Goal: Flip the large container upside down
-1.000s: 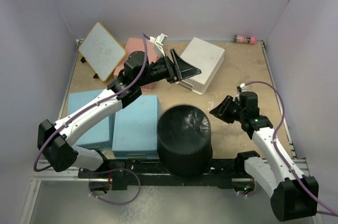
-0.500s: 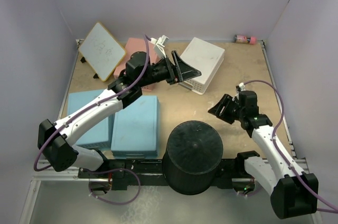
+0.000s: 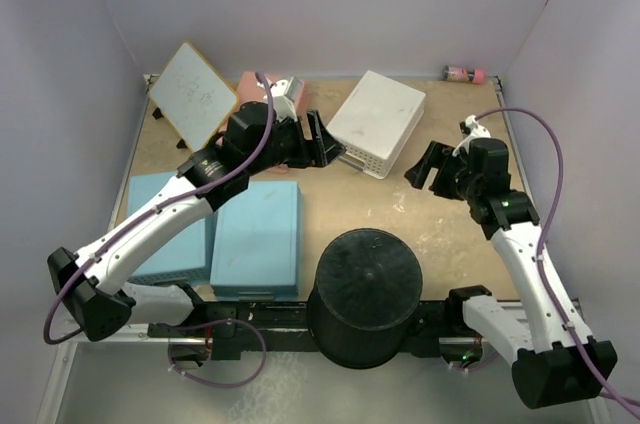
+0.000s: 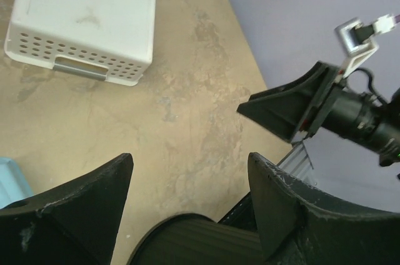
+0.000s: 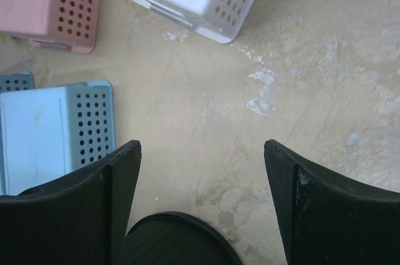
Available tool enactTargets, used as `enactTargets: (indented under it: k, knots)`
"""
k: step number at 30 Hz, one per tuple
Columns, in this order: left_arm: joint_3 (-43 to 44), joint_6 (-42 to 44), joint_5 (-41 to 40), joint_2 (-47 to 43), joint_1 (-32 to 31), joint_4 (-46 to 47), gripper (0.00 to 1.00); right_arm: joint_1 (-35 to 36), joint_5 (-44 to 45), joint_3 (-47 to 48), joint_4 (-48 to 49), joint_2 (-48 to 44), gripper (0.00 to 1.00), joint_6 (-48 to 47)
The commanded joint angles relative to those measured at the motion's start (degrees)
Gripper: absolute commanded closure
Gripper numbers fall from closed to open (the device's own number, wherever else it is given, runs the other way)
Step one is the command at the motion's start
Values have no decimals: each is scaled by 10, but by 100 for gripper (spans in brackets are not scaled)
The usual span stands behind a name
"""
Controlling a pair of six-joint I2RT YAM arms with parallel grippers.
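The large container (image 3: 365, 289) is a round black tub standing near the table's front edge between the arm bases, its closed flat end facing up and its wider part below. Its top edge shows in the left wrist view (image 4: 200, 240) and the right wrist view (image 5: 175, 243). My left gripper (image 3: 325, 141) is open and empty, behind and left of the tub; its jaws (image 4: 190, 162) stand wide apart over bare table. My right gripper (image 3: 432, 169) is open and empty, behind and right of the tub, its jaws (image 5: 201, 149) likewise wide apart. Neither gripper touches the tub.
A white perforated basket (image 3: 378, 122) lies upside down at the back middle. A pink basket (image 3: 248, 104) and a tilted whiteboard (image 3: 195, 94) are at the back left. Two blue baskets (image 3: 258, 234) lie left of the tub. A small pink bottle (image 3: 465, 73) lies by the back wall.
The tub shifted slightly forward and to the right, near the front edge, and has stood still for the last half second. Both open grippers have pulled back, the left one leftward, the right one towards the back right.
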Motion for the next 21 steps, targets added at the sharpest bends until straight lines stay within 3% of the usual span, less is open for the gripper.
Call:
enactTargets:
  k: [1,13,19,21]
  knots:
    - [29,88,18,-51,-2,-47,29,0,-55,65,-21,-27,17,-70]
    - [17,181,152,-114,-1,-144,29,0,-399,110,-63,-96,11,-147]
    - [3,188,167,-122,-2,-140,29,1,-577,42,26,-139,4,-100]
    - [5,194,181,-118,-2,-148,29,1,-597,36,27,-141,3,-105]
